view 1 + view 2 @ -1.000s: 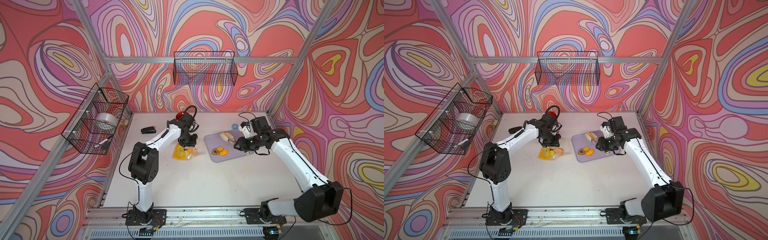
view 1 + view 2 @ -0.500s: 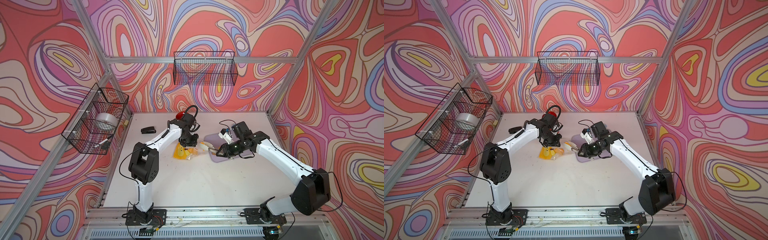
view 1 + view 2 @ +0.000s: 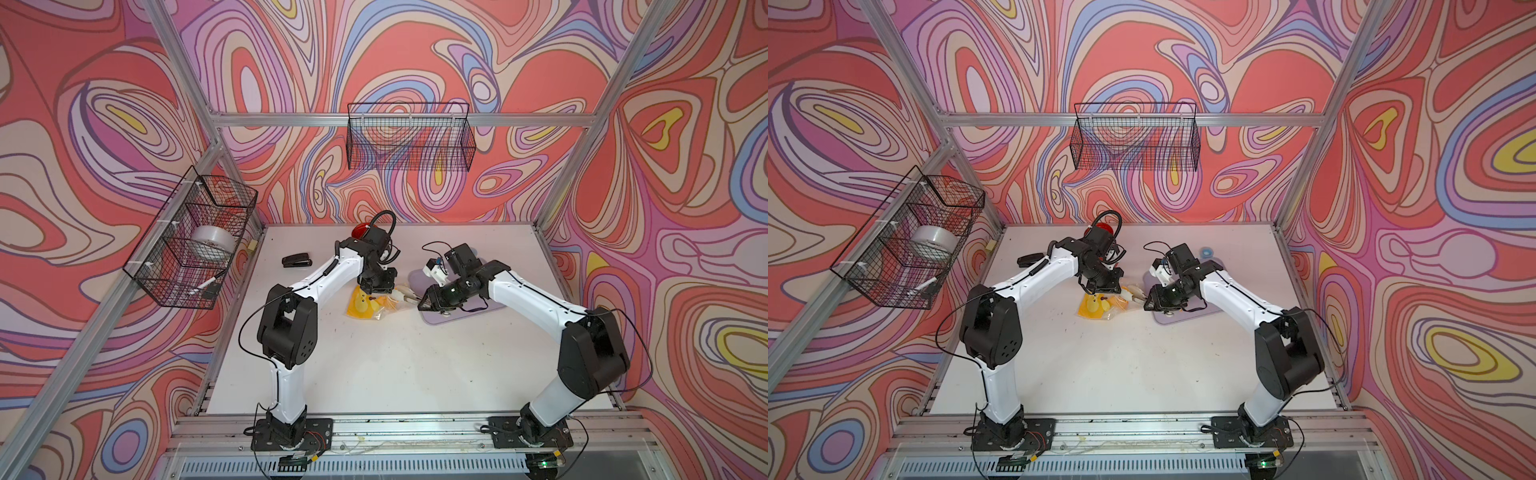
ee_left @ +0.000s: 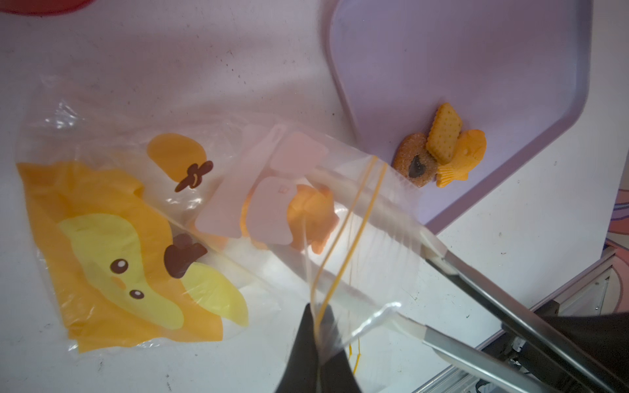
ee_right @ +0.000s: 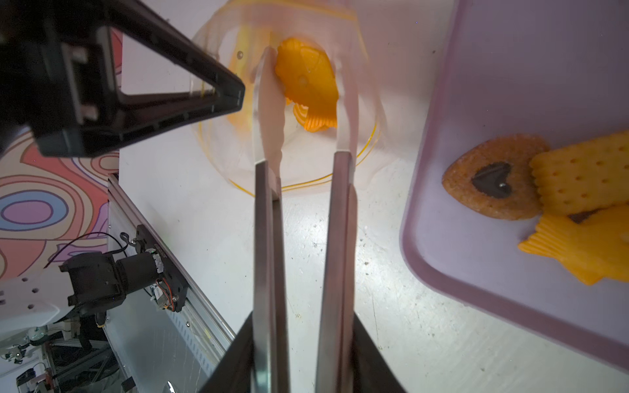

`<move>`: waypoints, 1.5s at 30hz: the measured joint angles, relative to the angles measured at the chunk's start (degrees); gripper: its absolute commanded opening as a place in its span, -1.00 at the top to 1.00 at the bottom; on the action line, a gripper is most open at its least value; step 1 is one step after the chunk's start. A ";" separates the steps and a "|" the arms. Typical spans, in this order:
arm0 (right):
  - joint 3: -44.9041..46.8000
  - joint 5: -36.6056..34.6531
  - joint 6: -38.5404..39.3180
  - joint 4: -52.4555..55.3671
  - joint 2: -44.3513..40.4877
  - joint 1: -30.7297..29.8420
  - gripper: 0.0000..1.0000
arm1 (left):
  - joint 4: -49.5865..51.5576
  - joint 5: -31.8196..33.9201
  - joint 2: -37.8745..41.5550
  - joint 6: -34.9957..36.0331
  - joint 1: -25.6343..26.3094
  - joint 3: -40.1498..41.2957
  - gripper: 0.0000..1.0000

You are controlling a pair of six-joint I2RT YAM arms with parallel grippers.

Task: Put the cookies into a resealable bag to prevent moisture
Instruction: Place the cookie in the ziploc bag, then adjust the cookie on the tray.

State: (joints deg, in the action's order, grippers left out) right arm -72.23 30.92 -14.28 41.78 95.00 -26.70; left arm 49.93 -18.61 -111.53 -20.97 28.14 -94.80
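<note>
The resealable bag (image 4: 136,238) lies on the white table, also seen in both top views (image 3: 363,307) (image 3: 1096,307). My left gripper (image 4: 318,316) is shut on its zip rim and holds the mouth up and open. My right gripper (image 5: 303,316) is shut on metal tongs (image 5: 265,238). Their white tips reach into the bag mouth (image 5: 231,160). An orange fish cookie (image 5: 306,81) sits between the tips against one blade, and shows inside the bag (image 4: 313,211). On the lilac tray (image 5: 510,68) lie a heart-centred round (image 5: 493,180), a square cracker (image 5: 585,173) and another fish (image 5: 585,248).
A black stapler (image 3: 296,261) and a red object (image 3: 361,230) lie behind the left arm. A small blue ring (image 3: 1205,252) sits behind the tray (image 3: 1167,320). Wire baskets hang on the left and back walls; the left one holds a tape roll (image 3: 212,241).
My right arm has swung left from the tray to the bag, carrying the fish cookie in the tongs into the mouth. The tongs have parted a little. The left arm has stayed put.
</note>
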 measured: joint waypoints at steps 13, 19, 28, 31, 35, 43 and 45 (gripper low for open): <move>-0.09 -0.66 3.39 6.82 -9.22 0.02 0.03 | -0.04 1.31 0.00 -0.33 -0.83 0.09 1.00; -0.09 -0.13 6.86 12.09 -13.75 0.63 0.04 | -0.09 2.03 0.00 -0.72 -1.27 0.09 1.00; -0.09 -8.76 7.48 17.86 -20.22 7.65 0.04 | -0.02 3.48 0.00 -0.72 -1.38 0.11 1.00; 0.28 -14.58 6.86 19.56 -19.96 7.98 0.04 | -0.04 3.74 0.07 -0.70 -1.53 0.66 1.00; 2.10 -19.85 5.99 21.24 -18.67 7.98 0.04 | -0.17 3.87 0.11 -0.72 -1.57 2.16 1.00; 4.22 -25.68 3.82 23.32 -13.77 7.98 0.04 | -0.48 3.82 0.11 -0.92 -1.57 3.13 1.00; 4.20 -27.17 3.50 23.85 -13.03 7.91 0.04 | -0.50 3.82 0.11 -0.94 -1.57 3.13 1.00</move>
State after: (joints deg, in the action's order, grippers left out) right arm -68.03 3.75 -10.79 65.63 81.97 -18.79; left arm 49.43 -14.79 -111.42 -21.91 26.57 -91.68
